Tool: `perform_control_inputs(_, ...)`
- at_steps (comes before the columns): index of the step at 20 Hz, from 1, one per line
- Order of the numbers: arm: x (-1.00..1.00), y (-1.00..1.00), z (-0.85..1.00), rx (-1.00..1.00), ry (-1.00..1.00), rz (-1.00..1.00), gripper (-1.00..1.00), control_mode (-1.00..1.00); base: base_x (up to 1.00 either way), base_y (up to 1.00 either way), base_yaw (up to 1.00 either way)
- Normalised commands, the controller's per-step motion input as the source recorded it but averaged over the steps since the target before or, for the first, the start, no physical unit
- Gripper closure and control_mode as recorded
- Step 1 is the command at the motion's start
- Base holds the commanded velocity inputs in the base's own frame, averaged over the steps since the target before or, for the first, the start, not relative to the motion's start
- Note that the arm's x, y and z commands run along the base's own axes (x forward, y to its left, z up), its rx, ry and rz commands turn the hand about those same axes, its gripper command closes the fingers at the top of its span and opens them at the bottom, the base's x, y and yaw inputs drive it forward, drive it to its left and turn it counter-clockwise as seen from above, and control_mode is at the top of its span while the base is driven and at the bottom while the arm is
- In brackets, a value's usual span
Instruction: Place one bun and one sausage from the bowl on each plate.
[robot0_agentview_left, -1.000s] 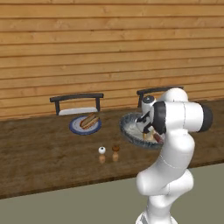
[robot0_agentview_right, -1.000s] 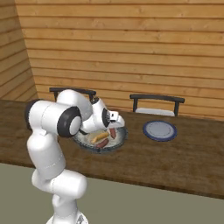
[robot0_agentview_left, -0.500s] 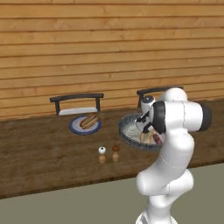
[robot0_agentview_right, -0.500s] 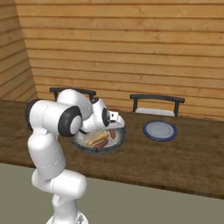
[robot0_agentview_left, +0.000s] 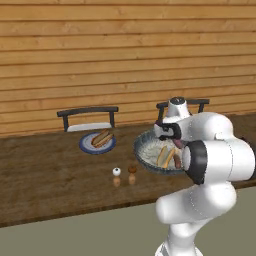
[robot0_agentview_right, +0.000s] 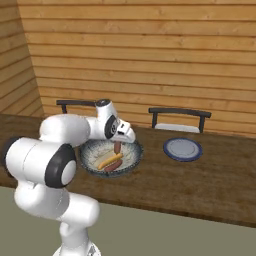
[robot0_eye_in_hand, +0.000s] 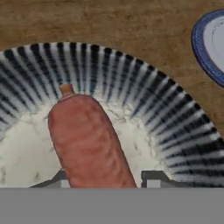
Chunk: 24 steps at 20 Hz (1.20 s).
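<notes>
Hand view: gripper (robot0_eye_in_hand: 105, 180) clamps reddish-brown sausage (robot0_eye_in_hand: 87, 140) above wide striped blue-grey bowl (robot0_eye_in_hand: 144, 92), one blue-rimmed plate (robot0_agentview_left: 86, 146) already holds just a bun, other blue-rimmed plate (robot0_agentview_right: 183, 149) bare, yellow bun (robot0_agentview_right: 110, 161) left in bowl.

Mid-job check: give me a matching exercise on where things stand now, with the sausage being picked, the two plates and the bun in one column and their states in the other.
Things:
1. sausage under the hand
2. plate left of the bowl
3. plate right of the bowl
4. bun

States:
a. bare
b. clamped in the gripper, over the bowl
c. lying in the bowl beside another sausage
d. carries only a bun

Pairs: 1-b, 2-d, 3-a, 4-c
</notes>
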Motion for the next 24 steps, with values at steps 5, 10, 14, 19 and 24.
perform_control_inputs(5,-0.18,1.00,1.00,0.12,-0.02,-0.20,1.00,-1.00,0.00,0.00,0.00)
perform_control_inputs(10,-0.14,1.00,0.76,0.17,-0.01,-0.30,1.00,-1.00,0.00,0.00,0.00)
perform_control_inputs(14,-0.32,0.21,0.01,0.65,0.03,-0.15,1.00,-1.00,0.00,0.00,0.00)
perform_control_inputs(19,-0.06,0.26,-0.04,0.72,-0.18,-0.11,1.00,-1.00,0.00,0.00,0.00)
perform_control_inputs(24,0.63,1.00,0.00,0.15,-0.11,-0.33,1.00,-1.00,0.00,0.00,0.00)
